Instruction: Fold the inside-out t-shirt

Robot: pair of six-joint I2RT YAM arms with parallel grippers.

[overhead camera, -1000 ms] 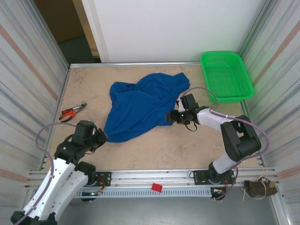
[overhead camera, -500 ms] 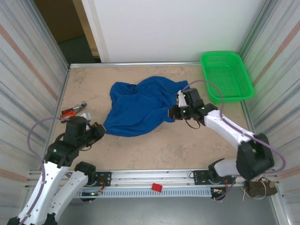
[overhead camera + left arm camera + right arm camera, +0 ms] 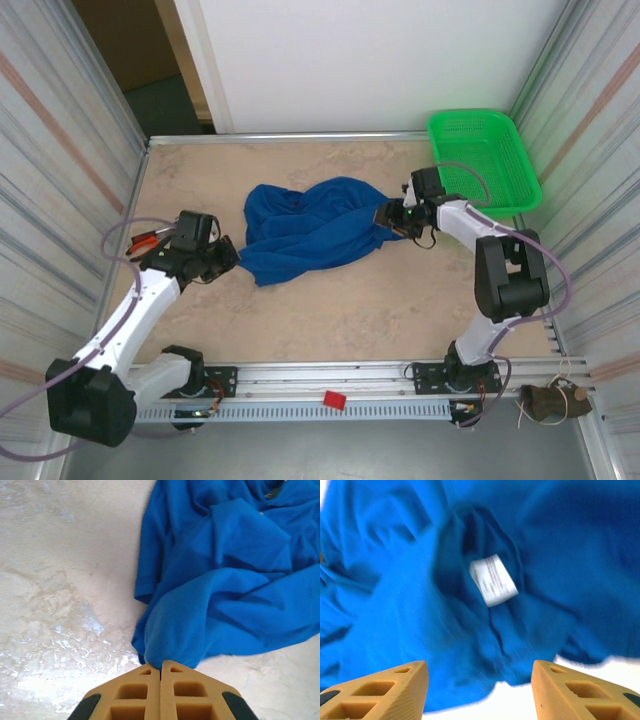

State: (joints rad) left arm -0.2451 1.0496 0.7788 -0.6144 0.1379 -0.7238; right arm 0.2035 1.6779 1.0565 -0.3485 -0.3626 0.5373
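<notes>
I log: left gripper (image 3: pixel 160 666) clamped on t-shirt (image 3: pixel 310 228) edge, 9 o'clock; right gripper (image 3: pixel 479 675) jaws apart at 3 o'clock edge; table (image 3: pixel 350 310) room toward 6.

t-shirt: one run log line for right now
t-shirt: bunched, unfolded, white label showing | left gripper: shut on its edge | right gripper: open, facing the label

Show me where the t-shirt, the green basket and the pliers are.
t-shirt (image 3: pixel 310 225), top view, middle of the crumpled cloth.
green basket (image 3: pixel 484 160), top view, its bare mesh floor.
pliers (image 3: pixel 150 238), top view, the red handles.
</notes>
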